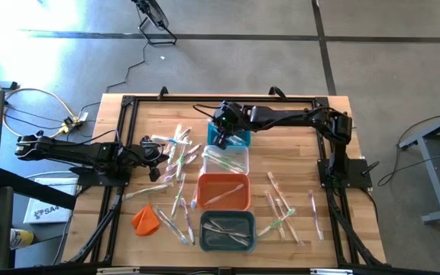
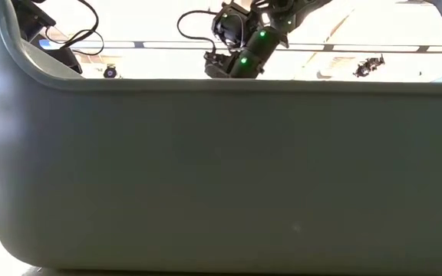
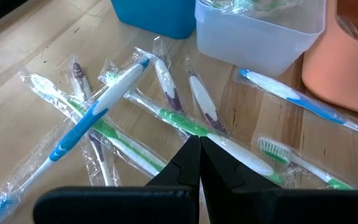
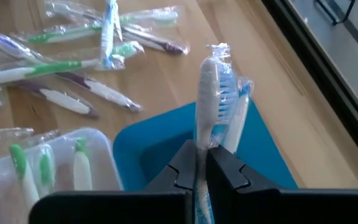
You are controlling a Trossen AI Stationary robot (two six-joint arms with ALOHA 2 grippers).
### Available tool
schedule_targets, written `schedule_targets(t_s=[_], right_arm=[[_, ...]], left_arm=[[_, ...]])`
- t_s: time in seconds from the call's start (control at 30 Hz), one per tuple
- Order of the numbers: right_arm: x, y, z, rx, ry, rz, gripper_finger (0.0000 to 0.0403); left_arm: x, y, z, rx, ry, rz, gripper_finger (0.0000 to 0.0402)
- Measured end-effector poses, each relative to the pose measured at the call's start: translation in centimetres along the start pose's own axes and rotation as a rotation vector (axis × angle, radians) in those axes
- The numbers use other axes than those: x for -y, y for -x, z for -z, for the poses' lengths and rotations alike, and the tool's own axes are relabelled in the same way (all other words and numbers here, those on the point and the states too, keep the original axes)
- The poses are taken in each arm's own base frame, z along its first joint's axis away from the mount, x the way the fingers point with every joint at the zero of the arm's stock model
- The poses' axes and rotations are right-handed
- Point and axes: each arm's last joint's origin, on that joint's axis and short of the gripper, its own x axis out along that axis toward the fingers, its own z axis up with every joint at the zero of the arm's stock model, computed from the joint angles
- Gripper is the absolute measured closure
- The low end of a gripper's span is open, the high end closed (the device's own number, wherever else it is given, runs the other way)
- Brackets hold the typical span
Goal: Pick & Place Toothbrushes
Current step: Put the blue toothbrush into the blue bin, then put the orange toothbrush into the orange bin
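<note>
Many wrapped toothbrushes (image 1: pixel 176 156) lie loose on the wooden table, left and right of a row of bins. My right gripper (image 4: pixel 201 149) is shut on a blue-and-white toothbrush (image 4: pixel 213 81) in clear wrap, above the blue bin (image 4: pixel 166 149). In the high view that gripper (image 1: pixel 221 134) stands over the blue bin (image 1: pixel 237 140) at the row's far end. My left gripper (image 3: pixel 199 144) is shut with nothing between its fingers, just above the left pile (image 3: pixel 104 106); whether it touches a brush, I cannot tell. The clear bin (image 4: pixel 55 155) holds green-and-white brushes. My right gripper pinches the wrapped toothbrush between its two fingers, on the handle just below the head (image 4: pixel 202 138). The brush runs along the fingers, with its head (image 4: pixel 211 74) sticking out past the fingertips. The fingers slant down from the table's right side. The brush is lifted clear above the blue bin.
In front of the blue bin come the clear bin (image 1: pixel 226 159), an orange bin (image 1: pixel 224 191) and a grey bin (image 1: pixel 228 231), each with brushes inside. An orange lump (image 1: pixel 145 219) lies near the front left. The grey bin's wall (image 2: pixel 221 176) fills the low view.
</note>
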Motion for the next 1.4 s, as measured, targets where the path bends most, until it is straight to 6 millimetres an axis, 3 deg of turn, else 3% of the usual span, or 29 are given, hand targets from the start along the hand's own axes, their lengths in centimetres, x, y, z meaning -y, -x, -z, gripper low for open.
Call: schedule_targets(t_s=[0.33,0.9,1.4], right_arm=[[0.02,0.00,0.23,-0.023,-0.008,0.006,0.0386],[0.00,0.02,0.19,-0.019,0.000,0.011,0.0289],[-0.90,0.15,0.27,-0.018,0.008,-0.007,0.0282]], left_arm=[[0.00,0.00,0.00,0.000,0.000,0.000,0.0401],[0.00,0.01,-0.01,0.000,0.001,0.001,0.0401],[0.01,0.02,-0.05,0.001,0.004,0.001,0.0401]])
